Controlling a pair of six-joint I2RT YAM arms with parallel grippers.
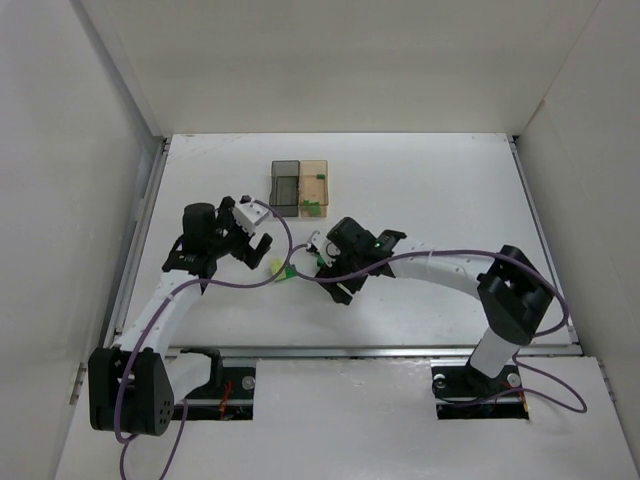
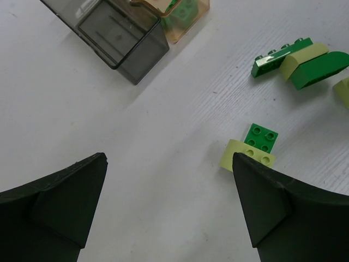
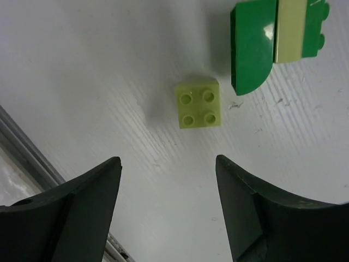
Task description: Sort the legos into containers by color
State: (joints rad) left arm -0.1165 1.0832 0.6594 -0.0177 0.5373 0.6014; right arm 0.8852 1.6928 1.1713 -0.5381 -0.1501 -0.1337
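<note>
White table (image 1: 420,190) is carrying two arms, both reaching toward a smoky grey bin (image 2: 117,33). The left gripper (image 2: 169,158) is hanging wide open and empty in front of that bin. The right gripper (image 3: 168,161), off the bin's near right, is gaping over a pale square brick (image 3: 199,102) and holding nothing. An amber bin (image 2: 188,27) containing green bricks (image 2: 182,11) is touching the grey bin's right side, while loose green and pale bricks (image 2: 300,63) are lying nearer the arms.

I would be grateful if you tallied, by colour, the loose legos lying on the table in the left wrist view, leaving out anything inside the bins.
Dark green legos: 3
Pale yellow-green legos: 3
Total: 6
</note>
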